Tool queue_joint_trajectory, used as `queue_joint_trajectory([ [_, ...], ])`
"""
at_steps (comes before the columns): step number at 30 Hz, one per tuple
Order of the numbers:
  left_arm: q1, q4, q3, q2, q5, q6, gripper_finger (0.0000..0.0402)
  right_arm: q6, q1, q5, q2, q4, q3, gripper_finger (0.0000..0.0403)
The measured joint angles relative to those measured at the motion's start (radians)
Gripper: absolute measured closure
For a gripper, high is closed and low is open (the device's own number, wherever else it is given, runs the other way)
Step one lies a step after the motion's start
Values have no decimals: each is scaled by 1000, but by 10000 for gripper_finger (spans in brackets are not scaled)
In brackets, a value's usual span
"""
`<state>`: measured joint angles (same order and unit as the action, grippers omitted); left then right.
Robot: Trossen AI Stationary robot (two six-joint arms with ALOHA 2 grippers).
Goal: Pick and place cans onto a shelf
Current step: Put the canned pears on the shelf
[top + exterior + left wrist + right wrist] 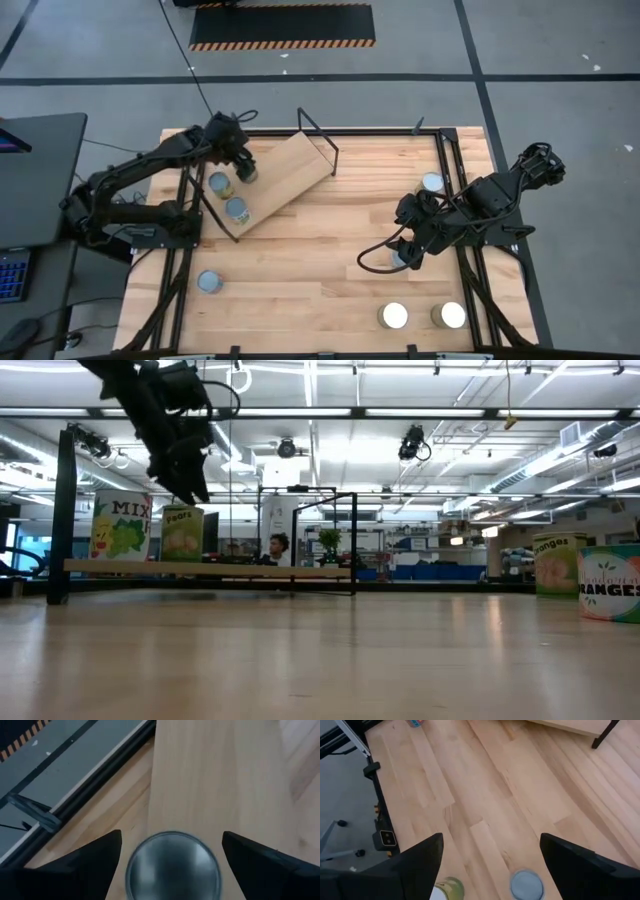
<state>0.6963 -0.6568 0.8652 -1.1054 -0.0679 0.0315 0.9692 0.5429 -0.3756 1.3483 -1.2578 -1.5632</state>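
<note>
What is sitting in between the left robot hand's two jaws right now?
A can with a silvery round top stands between the left gripper's open jaws, on the light-wood shelf. The left wrist view shows it; neither jaw touches it.

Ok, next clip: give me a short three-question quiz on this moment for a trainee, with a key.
1. True or false: the left pincer is shut on the can below it.
2. How many cans stand on the shelf?
3. Where is the right pincer? A over the shelf; B over the table, by a loose can; C off the table.
Key: 1 false, its fingers stand clear of the can. 2 three, counting the one below the left pincer. 3 B.
</note>
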Motion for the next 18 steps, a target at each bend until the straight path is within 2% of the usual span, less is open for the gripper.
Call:
queue_joint_trajectory([
  [3, -1, -69, 78, 0, 26, -17, 48, 62, -21, -33, 0, -39, 0, 63],
  [5, -7, -101, 129, 0, 57, -49, 48, 150, -53, -91, 0, -115, 0, 63],
  [9, -43, -91, 227, 12, 166, -149, 48, 292, -132, -206, -1, -323, 1, 63],
  [10, -61, -82, 246, 14, 185, -193, 48, 302, -161, -212, -6, -317, 8, 63],
  [14, -180, -84, 286, 18, 202, -310, 49, 297, -282, -223, -54, -253, 83, 63],
  [18, -328, -77, 288, 28, 168, -343, 49, 428, -379, -262, -57, -311, 194, 62],
])
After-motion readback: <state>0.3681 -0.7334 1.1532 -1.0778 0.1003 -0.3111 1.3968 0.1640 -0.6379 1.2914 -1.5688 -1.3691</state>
